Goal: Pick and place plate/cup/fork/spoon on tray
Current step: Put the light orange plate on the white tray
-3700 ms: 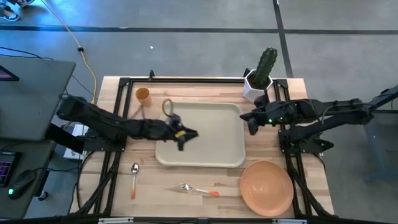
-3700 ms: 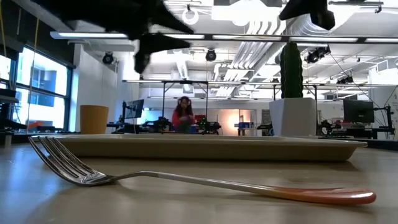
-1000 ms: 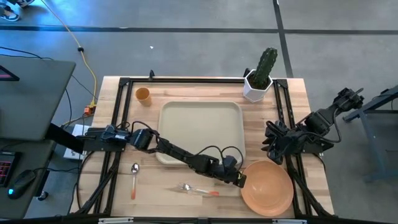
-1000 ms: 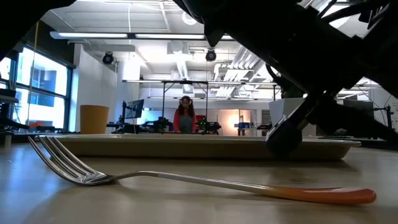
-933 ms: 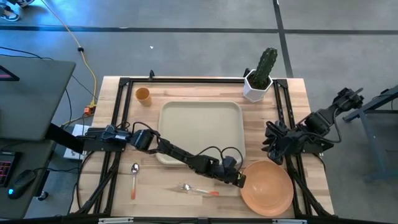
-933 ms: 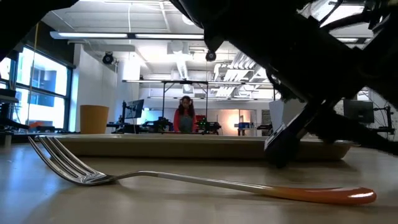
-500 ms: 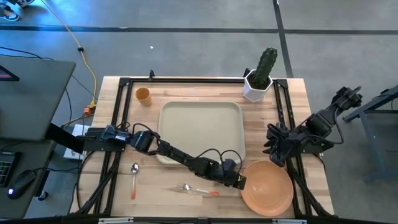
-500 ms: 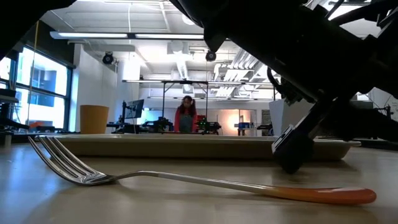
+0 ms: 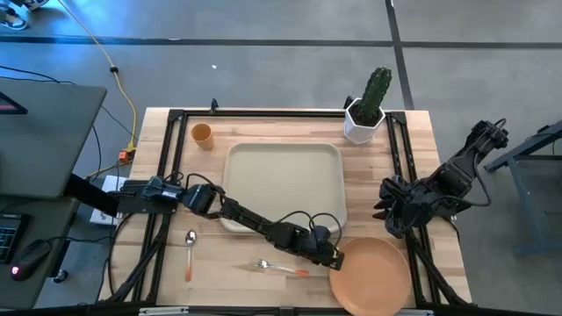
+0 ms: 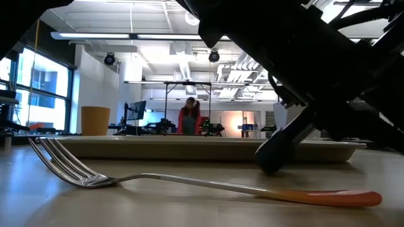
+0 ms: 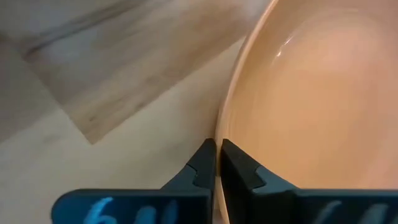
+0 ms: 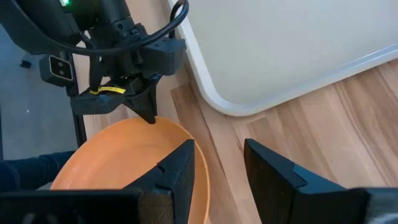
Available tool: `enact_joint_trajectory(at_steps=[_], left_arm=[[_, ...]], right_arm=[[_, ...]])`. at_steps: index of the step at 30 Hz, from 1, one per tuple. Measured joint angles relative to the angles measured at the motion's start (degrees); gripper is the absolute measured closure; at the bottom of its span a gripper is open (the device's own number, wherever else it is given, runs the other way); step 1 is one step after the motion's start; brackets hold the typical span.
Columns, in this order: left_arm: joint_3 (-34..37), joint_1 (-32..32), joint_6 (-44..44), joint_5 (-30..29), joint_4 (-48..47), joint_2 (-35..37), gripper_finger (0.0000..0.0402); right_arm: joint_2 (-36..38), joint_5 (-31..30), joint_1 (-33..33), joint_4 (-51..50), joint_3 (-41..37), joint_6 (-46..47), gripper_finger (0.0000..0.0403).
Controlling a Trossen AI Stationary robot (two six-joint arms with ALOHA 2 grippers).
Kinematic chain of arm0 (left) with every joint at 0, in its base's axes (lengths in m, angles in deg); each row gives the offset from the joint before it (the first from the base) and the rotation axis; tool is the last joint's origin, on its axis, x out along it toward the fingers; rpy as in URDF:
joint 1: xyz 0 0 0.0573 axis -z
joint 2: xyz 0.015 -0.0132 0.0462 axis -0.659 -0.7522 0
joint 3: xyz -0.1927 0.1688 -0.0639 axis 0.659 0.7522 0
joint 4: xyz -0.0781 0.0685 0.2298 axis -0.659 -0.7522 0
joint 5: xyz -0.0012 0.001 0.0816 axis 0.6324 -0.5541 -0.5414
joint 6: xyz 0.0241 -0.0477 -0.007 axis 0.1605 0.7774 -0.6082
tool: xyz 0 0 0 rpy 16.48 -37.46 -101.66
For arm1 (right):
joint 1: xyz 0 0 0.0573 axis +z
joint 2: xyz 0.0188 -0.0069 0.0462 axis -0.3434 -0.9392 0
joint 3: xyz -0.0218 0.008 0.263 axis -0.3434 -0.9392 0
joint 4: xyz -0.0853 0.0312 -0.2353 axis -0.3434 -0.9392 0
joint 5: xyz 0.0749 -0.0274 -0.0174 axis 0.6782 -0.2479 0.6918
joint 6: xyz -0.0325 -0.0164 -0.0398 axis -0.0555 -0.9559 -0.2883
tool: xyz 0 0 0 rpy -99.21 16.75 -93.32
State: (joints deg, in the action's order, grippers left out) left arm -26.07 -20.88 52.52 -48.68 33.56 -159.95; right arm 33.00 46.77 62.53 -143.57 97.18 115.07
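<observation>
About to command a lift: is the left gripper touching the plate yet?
Touching. The left wrist view shows the left gripper shut on the plate, its rim pinched between the fingers.

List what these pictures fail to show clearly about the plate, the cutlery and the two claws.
- Plate: high view, bottom edge cuts its near rim.
- Plate in the low view: out of frame to the right.
- Spoon: absent from the low view.
- Right claw: low view crops its fingertips.
- Left claw: plate rim hides the contact.

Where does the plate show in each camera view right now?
High view: plate at the table's near right corner.
Low view: not identifiable.
Left wrist view: rim pinched in the left gripper.
Right wrist view: plate beside the tray.
Shared landmark: the left gripper on the rim.
</observation>
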Motion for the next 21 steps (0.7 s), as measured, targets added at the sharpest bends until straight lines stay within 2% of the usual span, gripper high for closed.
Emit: enact_joint_trajectory(at_steps=[7,11,15,19,21], left_arm=[[0.2,-0.7,-0.8,-1.4,3.3,0.9,0.0400],[0.5,-1.4,-2.8,-7.2,2.2,3.5,0.0400],[0.0,-2.6,-6.1,-8.0,-2.9,8.0,0.0400],[0.1,-4.6,-11.6,-8.7,-15.3,12.9,0.0401],[0.3,-6.1,-14.5,-9.3,-27.4,16.5,0.0401]], right_arm=[[0.4,-1.3,1.9,0.0,0.0,2.4,0.0272],[1.7,-2.2,3.7,0.0,0.0,4.2,0.0272],[3.9,-4.8,5.7,0.0,0.0,6.2,0.0272],[6.5,-8.4,7.1,0.0,0.0,7.0,0.0272],[7.8,-10.5,7.2,0.0,0.0,7.1,0.0272]])
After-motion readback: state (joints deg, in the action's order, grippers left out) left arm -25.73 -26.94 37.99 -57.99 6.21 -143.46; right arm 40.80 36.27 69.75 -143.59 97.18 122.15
